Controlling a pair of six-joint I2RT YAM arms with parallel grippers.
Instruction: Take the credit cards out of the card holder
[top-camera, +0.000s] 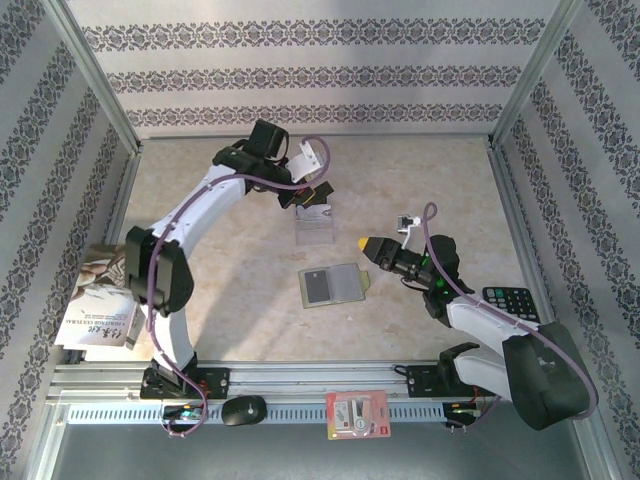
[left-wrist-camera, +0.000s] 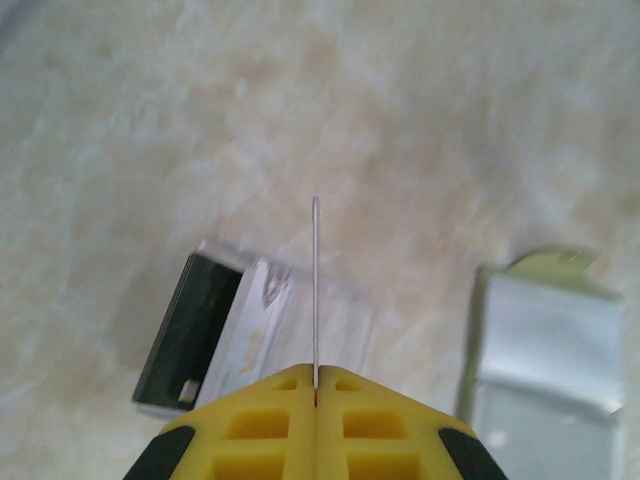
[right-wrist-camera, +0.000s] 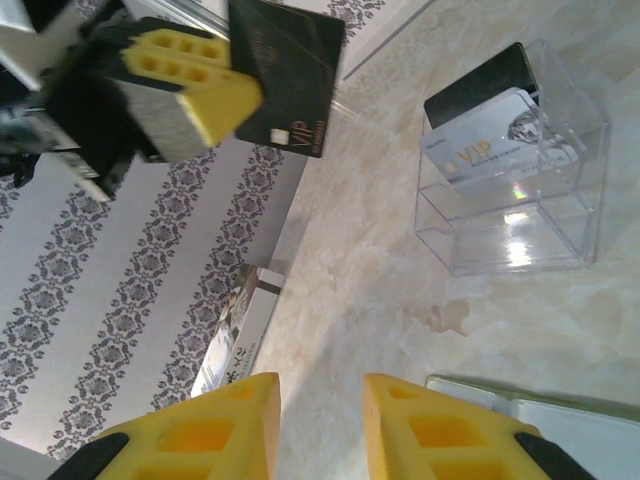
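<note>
Left claw (left-wrist-camera: 315, 385): closed on one black credit card (right-wrist-camera: 290, 80), gripping its upper edge. In its own wrist view the card stood edge-on as a thin line.
Held card's place: in the air above the clear box (top-camera: 315, 232), touching nothing else.
Clear box: upright on the bench (top-camera: 430, 180) toward the far middle. Two more cards (right-wrist-camera: 480, 150), one silver and one black, leaned inside it.
Right claw (right-wrist-camera: 320, 385): fingers parted and gripping nothing, low over bare bench.
Card holder (top-camera: 350, 283): lay open and flat at mid-bench. Its right edge was just beside the right claw, and a dark card (top-camera: 318, 287) was in its left half.
Open room: a bare strip lay between holder and box, with wide clear bench to the left.
Edges: calculator (top-camera: 510, 302) by the right wall, booklet (top-camera: 100, 300) at the left wall.
</note>
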